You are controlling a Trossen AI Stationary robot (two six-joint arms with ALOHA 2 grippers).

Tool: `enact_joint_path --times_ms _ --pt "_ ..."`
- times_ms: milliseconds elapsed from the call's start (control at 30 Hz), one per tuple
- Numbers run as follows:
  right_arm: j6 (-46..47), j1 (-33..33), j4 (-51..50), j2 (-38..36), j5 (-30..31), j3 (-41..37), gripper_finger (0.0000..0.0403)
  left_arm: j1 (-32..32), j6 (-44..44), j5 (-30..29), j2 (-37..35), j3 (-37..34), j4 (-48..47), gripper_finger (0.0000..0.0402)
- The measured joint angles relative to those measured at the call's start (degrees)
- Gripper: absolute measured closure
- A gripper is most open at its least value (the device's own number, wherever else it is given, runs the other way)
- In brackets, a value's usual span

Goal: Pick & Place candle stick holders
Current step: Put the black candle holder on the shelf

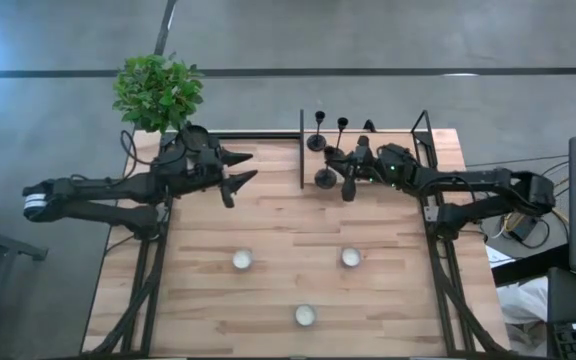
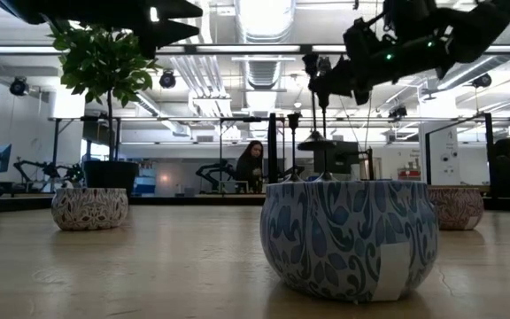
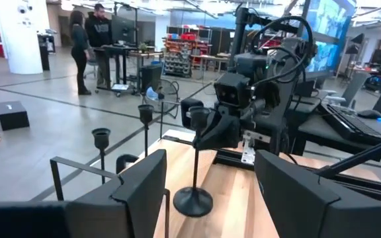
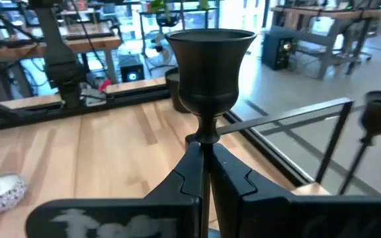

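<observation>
Three black candle stick holders show. Two stand on their round bases at the table's far edge (image 1: 316, 143) (image 1: 336, 152); they also show in the left wrist view (image 3: 101, 140) (image 3: 145, 115). My right gripper (image 1: 351, 186) is shut on the third holder (image 3: 194, 165), right of the table's middle at the back. My left gripper (image 1: 251, 167) hangs open and empty to the left of that holder, facing it. My right gripper pinches the holder's thin stem just under the cup (image 4: 206, 135) between its two fingers. The fingers come about level from the table's right side and lie across the stem. The holder stands upright, and its round base (image 2: 315, 141) hangs a little above the table.
Three small round candle tins stand on the near half of the table (image 1: 241, 259) (image 1: 351, 257) (image 1: 305, 316). A black frame post (image 1: 301, 150) stands just left of the holders. A potted plant (image 1: 158, 92) stands at the far left corner. People show in the room beyond.
</observation>
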Motion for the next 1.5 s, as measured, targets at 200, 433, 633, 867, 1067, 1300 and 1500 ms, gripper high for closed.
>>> enact_joint_path --times_ms 200,433,633,867,1067,1300,1500 --pt "-0.26 -1.52 7.12 6.36 -1.1 0.0 0.0395 0.0 -0.17 -0.79 0.02 0.0 -0.12 0.0165" --pt "-0.33 -4.47 11.23 11.6 -5.4 0.04 0.0395 0.0 -0.28 -0.79 0.17 0.0 -0.15 0.0165" --pt "-1.51 -6.19 16.22 14.38 -6.24 0.04 0.0395 0.0 -0.31 -0.79 0.2 0.0 -0.17 0.0165" --pt "-1.81 -9.32 16.87 16.33 -10.21 0.04 0.0395 0.0 -0.09 -0.79 0.21 0.0 -0.19 0.0165" --pt "-2.46 -10.5 18.87 17.52 -10.83 0.04 0.0395 0.0 -0.04 -1.8 0.21 0.0 -0.21 0.0165" --pt "-2.46 -10.87 19.22 20.15 -12.61 0.79 0.0395 0.0 0.0 -2.25 0.24 0.0 -0.22 0.0165" --pt "-2.93 -11.16 19.21 21.69 -12.88 1.94 0.0395 0.0 0.0 -2.25 0.24 0.0 -0.28 0.0165"
